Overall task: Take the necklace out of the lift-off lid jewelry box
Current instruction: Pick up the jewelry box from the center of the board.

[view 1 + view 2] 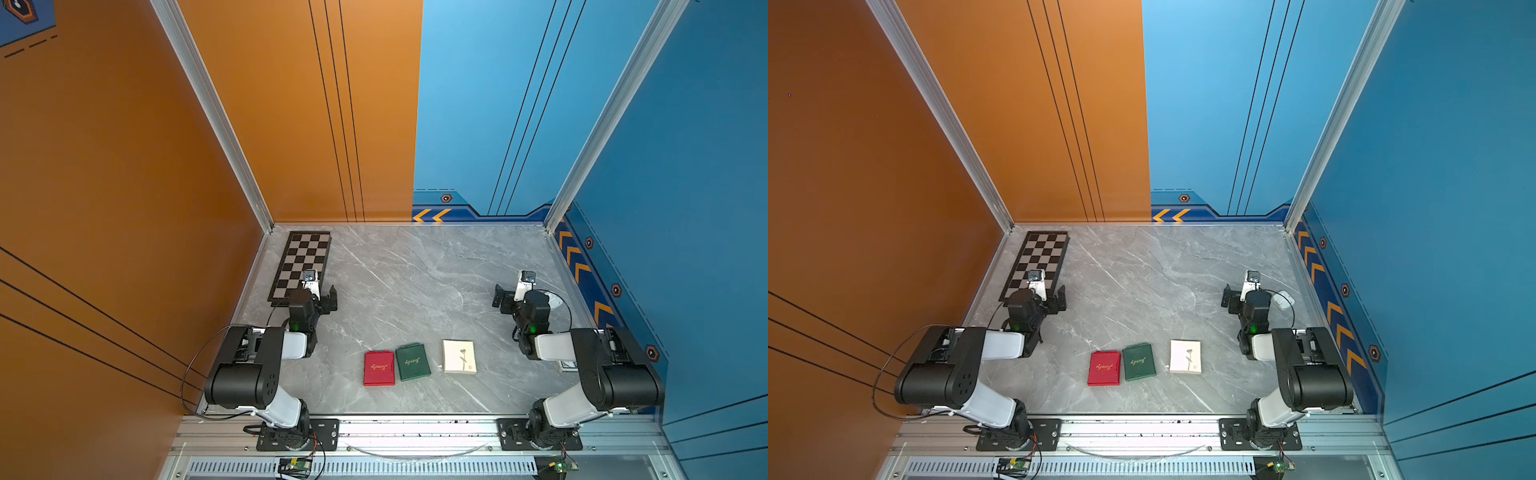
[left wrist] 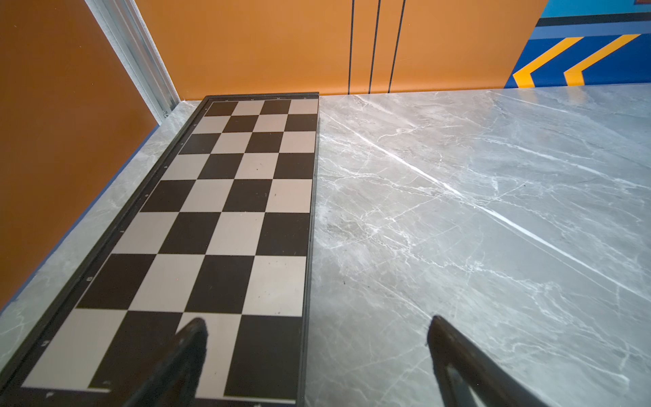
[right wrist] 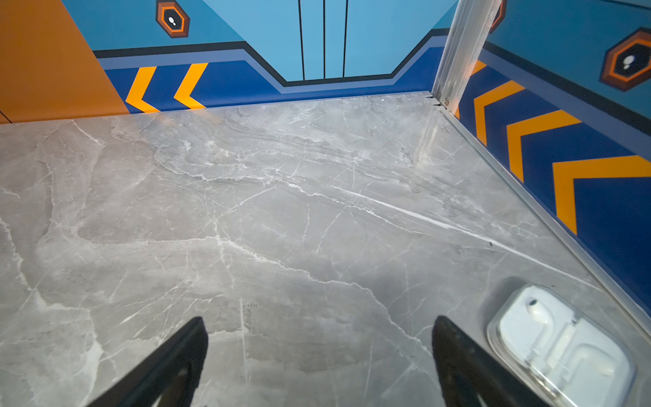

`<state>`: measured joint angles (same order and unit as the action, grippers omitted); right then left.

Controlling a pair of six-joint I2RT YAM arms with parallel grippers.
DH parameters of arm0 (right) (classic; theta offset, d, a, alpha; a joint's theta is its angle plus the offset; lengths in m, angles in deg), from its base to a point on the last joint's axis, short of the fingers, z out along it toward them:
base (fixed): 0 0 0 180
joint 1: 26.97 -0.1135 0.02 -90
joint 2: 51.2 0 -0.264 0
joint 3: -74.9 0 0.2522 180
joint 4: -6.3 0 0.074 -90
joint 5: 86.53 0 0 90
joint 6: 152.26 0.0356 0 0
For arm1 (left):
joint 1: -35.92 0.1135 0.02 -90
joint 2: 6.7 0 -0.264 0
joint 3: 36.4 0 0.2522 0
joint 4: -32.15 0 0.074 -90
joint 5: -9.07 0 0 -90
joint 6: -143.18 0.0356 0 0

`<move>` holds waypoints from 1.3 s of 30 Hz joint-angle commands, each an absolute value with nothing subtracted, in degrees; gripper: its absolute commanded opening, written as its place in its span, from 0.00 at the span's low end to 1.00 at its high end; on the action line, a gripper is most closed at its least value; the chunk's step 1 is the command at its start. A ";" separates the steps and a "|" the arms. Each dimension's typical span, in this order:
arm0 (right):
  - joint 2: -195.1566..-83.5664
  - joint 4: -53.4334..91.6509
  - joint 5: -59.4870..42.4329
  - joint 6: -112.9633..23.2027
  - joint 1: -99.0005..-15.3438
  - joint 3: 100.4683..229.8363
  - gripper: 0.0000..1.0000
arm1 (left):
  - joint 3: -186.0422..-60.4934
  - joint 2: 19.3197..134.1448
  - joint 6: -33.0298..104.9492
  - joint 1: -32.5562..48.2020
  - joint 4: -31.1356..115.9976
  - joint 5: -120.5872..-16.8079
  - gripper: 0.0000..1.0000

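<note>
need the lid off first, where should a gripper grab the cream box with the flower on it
Likely the two opposite side edges of the cream box, coming straight down: it lies flat and closed, with bare table either side. The open right gripper is nearer.

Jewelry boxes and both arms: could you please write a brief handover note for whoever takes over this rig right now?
Left tool: open, empty, over the near edge of the chessboard.
Right tool: open, empty, beside the earphone case.
Boxes: red box, green box and cream box lie in a row between the arms, all closed. Which one has the lift-off lid cannot be told.
Done: nothing; no necklace in view.
Left: find the right box, open it, take the necklace out.
</note>
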<state>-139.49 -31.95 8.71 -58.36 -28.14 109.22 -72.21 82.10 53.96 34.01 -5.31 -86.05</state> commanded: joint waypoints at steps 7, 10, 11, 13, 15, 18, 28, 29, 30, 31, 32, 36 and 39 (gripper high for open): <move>-125.73 -15.55 19.67 -58.39 -30.56 113.59 1.00 | -75.03 64.95 61.45 21.18 6.77 -111.52 0.98; -118.35 -8.05 23.89 -61.04 -34.62 116.69 1.00 | -81.13 57.73 60.46 17.56 18.60 -113.78 0.98; -115.66 -5.35 25.00 -62.02 -36.23 117.66 1.00 | -84.29 55.70 58.74 16.87 25.27 -113.38 0.98; -110.97 -1.04 27.75 -61.60 -39.22 119.28 1.00 | -90.63 52.74 54.64 15.89 37.16 -111.56 0.98; -106.66 6.98 28.34 -58.33 -41.28 122.43 1.00 | -97.01 50.80 50.45 14.49 47.78 -111.74 0.98; -102.29 24.36 26.21 -50.19 -43.62 130.48 1.00 | -103.38 48.59 47.34 9.69 56.19 -113.67 0.98; -101.95 64.43 22.99 -27.80 -57.29 143.62 0.99 | -107.15 45.81 33.22 -3.51 74.06 -114.44 0.98; -102.23 66.84 22.79 -25.28 -59.58 142.97 0.99 | -105.94 45.39 32.31 -4.20 74.12 -113.02 0.98; -102.47 68.61 23.08 -23.09 -62.34 142.21 0.99 | -104.76 45.21 31.26 -4.65 74.04 -112.07 0.98; -102.69 70.28 24.36 -20.00 -65.73 141.09 0.99 | -103.50 45.09 29.75 -5.16 74.03 -111.45 0.98; -102.94 71.14 25.46 -17.38 -69.75 139.81 1.00 | -102.47 45.24 28.49 -5.66 74.04 -110.58 0.98; -106.14 71.48 26.68 -8.39 -79.95 136.17 1.00 | -99.86 47.29 26.25 -7.08 74.12 -108.71 0.98; -110.26 71.43 28.46 -4.06 -84.64 135.09 1.00 | -98.80 49.20 24.92 -7.67 74.13 -108.74 0.98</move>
<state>-107.95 67.24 25.25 -13.08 -82.08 136.17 -99.70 48.20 28.06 -6.93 72.39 -110.07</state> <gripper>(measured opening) 0.999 0.983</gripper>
